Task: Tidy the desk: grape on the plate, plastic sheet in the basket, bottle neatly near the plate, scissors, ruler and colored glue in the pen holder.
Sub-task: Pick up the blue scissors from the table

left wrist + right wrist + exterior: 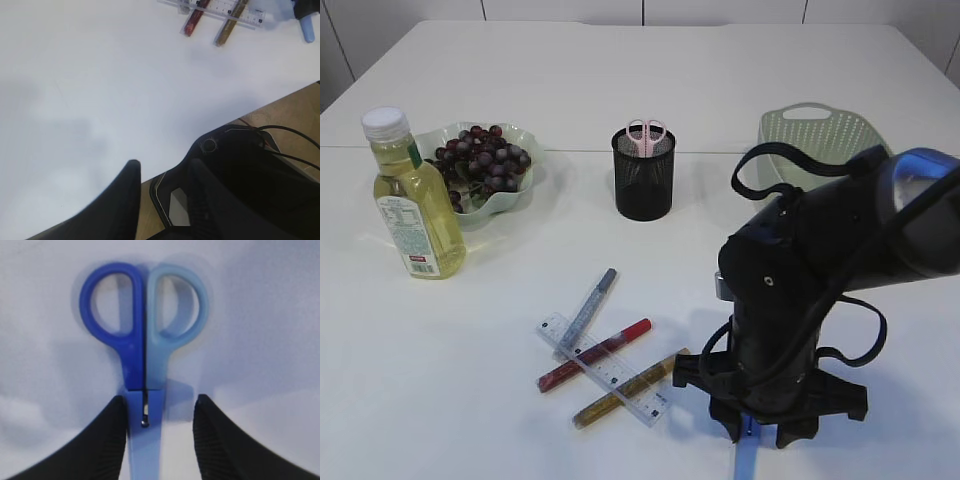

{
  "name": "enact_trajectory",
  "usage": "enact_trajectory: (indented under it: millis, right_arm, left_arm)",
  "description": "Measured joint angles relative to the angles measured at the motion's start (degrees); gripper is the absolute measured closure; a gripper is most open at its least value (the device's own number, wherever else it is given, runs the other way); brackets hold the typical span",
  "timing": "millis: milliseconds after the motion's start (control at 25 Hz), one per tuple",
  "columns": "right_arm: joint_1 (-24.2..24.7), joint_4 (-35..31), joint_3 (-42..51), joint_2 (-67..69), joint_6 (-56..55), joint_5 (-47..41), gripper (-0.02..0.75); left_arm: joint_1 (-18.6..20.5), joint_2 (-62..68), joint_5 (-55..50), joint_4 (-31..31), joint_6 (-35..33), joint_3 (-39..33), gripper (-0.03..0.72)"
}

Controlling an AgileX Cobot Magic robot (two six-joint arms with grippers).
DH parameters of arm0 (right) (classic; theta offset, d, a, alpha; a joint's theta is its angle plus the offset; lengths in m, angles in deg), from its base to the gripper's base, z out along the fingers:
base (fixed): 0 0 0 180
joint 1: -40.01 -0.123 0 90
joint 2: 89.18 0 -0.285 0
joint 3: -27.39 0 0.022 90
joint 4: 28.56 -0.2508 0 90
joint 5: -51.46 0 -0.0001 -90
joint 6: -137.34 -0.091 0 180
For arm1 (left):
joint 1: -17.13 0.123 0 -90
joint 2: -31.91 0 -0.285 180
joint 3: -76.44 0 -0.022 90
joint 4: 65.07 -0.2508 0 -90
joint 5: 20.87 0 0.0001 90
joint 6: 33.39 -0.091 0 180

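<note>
At the bottom right of the exterior view the right gripper [757, 425] is down on the bench [470, 400], over blue scissors [142, 345]. In the right wrist view its fingers [112, 435] stand apart on either side of the sheathed blade below the handles, with a gap on the right side only, so nothing is gripped yet. The left gripper [162, 200] hangs off the bench's near edge at the bottom of its own view; its fingers stand partly open and hold nothing.

Risks, as I judge them: the scissors lie flat, so closing fingers may slide them or pinch only the sheath, and a grip low on the blade could let the heavy handles swing down on lifting.

Left of the arm, in the lower middle of the exterior view, a clear ruler [605, 370] lies tangled with three glue pens [595, 355], red, gold and silver. A wide sweep could knock this pile.

Farther back, in the middle, the black mesh holder [643, 175] already has pink scissors [646, 135] in it, which leaves less room. At the upper right is the green basket [810, 125]. At the upper left, grapes [480, 160] sit on the plate [525, 185], with the bottle [415, 200] just in front. Its label has print too small to read. The ruler's marks are also illegible.
</note>
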Motion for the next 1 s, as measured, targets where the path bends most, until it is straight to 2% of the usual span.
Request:
enact_trajectory:
  millis: [280,1000]
  right_arm:
    - [0.01,4.06,0.00,0.00,-0.11,-0.49,0.383]
    - [0.01,4.07,-0.11,0.63,-0.11,2.59,0.386]
  left_arm:
    - [0.00,0.00,0.00,0.00,0.00,0.00,0.452]
    - [0.00,0.00,0.00,0.22,0.00,0.00,0.452]
